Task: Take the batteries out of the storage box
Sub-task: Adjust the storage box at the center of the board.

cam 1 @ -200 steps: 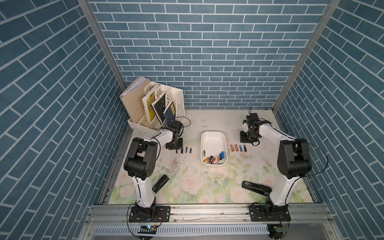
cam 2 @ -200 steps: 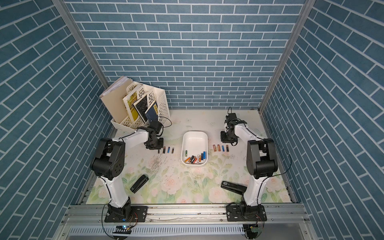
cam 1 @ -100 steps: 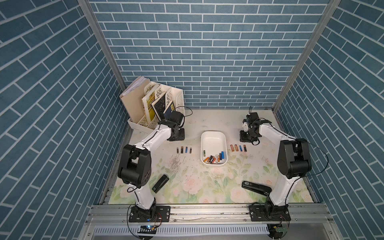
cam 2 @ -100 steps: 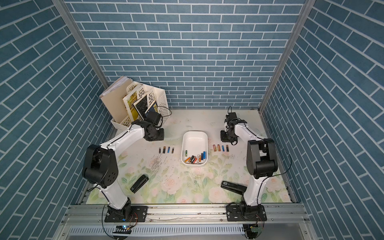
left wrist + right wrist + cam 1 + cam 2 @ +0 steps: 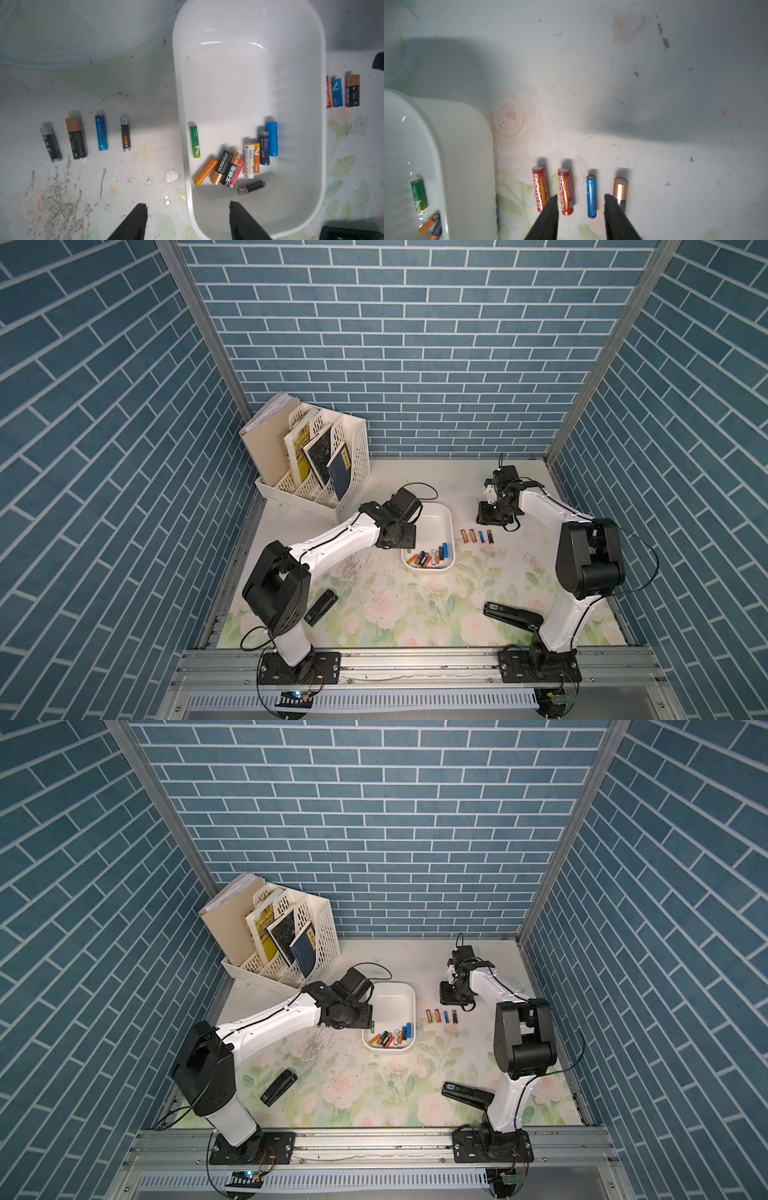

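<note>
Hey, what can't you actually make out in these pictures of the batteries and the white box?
Row of four batteries beside the storage box: hidden under the left arm in both top views.
Copper-topped battery: one end covered by a finger of the right gripper, right wrist view.
Batteries piled in the box: cut off by the frame edge, right wrist view.
Battery labels: too small to read in both top views.

Mixed-colour batteries (image 5: 234,164) at one end of white storage box (image 5: 249,62); rows either side.
</note>
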